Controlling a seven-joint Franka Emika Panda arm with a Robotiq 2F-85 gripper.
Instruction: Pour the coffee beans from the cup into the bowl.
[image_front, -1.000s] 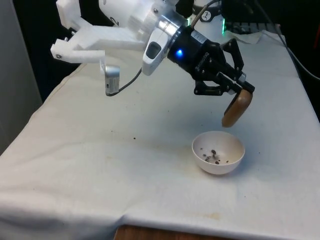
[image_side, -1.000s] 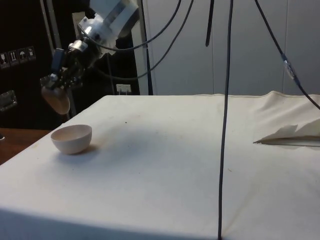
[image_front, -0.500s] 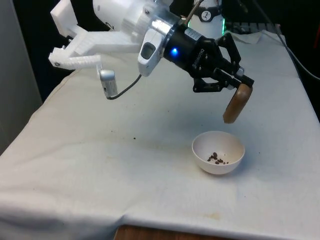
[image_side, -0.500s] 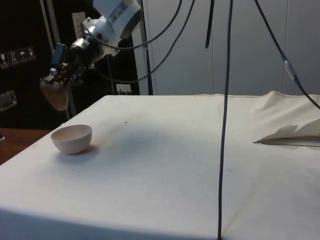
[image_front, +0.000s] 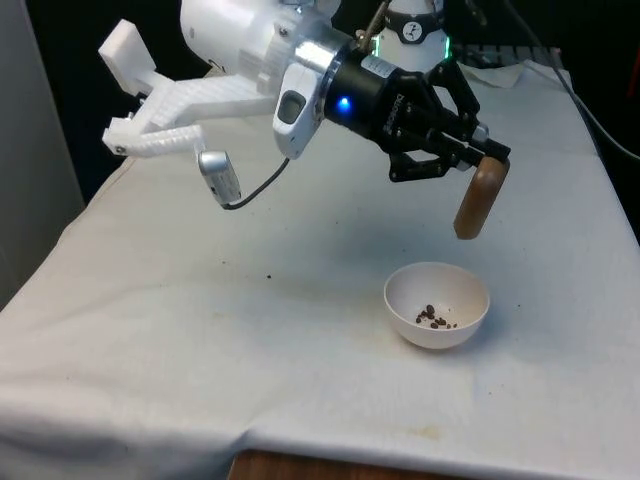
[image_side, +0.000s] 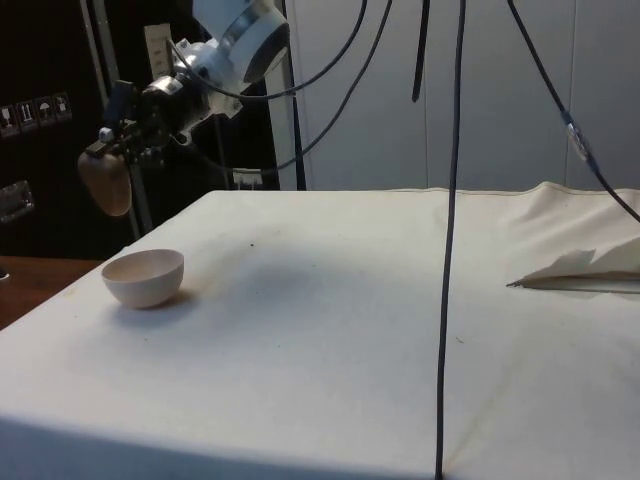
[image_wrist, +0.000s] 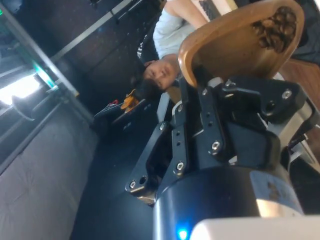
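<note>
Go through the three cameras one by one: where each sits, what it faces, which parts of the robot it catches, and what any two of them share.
Front view: across the table, facing the arm; the white arm and black pincer hold a brown cup above the white bowl with coffee beans.
Side view: at the table's side, facing dark cabinets; arm, pincer, cup, bowl.
Wrist view: on the wrist, looking along the pincer at the cup; a person behind.
Shared: front and side views both show cup above bowl.

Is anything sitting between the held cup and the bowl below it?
Nothing visible. The cup, held by the gripper, hangs in open air above the bowl. A few beans already lie in the bowl.
</note>
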